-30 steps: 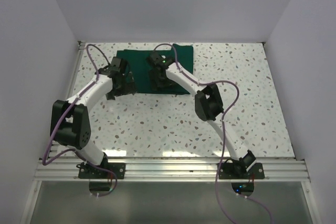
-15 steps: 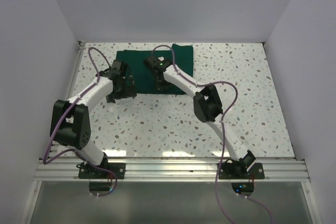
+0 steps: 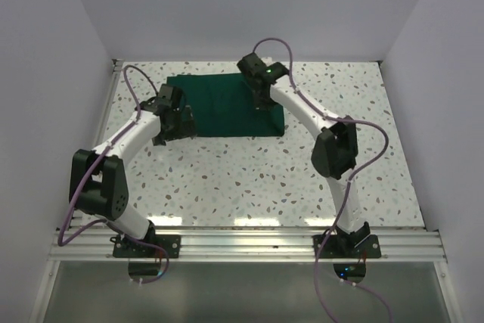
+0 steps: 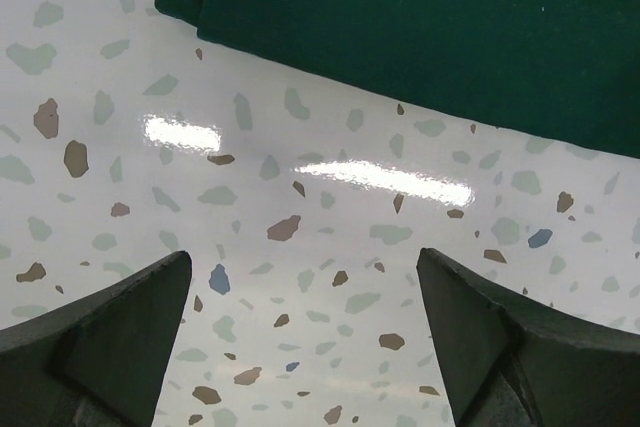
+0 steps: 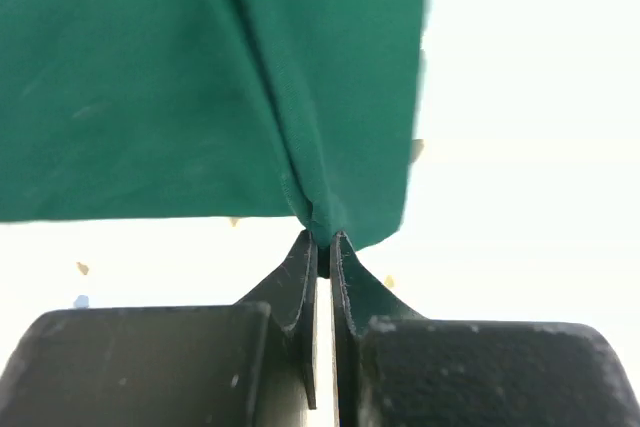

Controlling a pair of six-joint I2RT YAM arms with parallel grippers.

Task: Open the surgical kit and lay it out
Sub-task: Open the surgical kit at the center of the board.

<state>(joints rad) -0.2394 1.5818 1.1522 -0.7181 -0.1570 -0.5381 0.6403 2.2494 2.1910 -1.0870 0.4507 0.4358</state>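
Observation:
The surgical kit (image 3: 215, 104) is a dark green cloth bundle lying at the far middle of the speckled table. My right gripper (image 3: 263, 102) hangs over the bundle's right part, shut on a fold of the green cloth (image 5: 200, 77). In the right wrist view the cloth rises in a pinched peak from my right gripper (image 5: 324, 239). My left gripper (image 3: 175, 132) stands open just off the bundle's near left corner. In the left wrist view nothing lies between the fingers of my left gripper (image 4: 302, 257), and the cloth's edge (image 4: 420, 27) runs across the top.
White walls (image 3: 60, 73) close in the table on the left, back and right. An aluminium rail (image 3: 242, 243) carrying both arm bases runs along the near edge. Purple cables (image 3: 132, 81) loop above both arms. Bare speckled tabletop (image 3: 242, 179) stretches in front of the kit.
My right gripper shut on a fold of the cloth and swung toward the far right, pulling the fold up and rightward. The left arm barely shifted.

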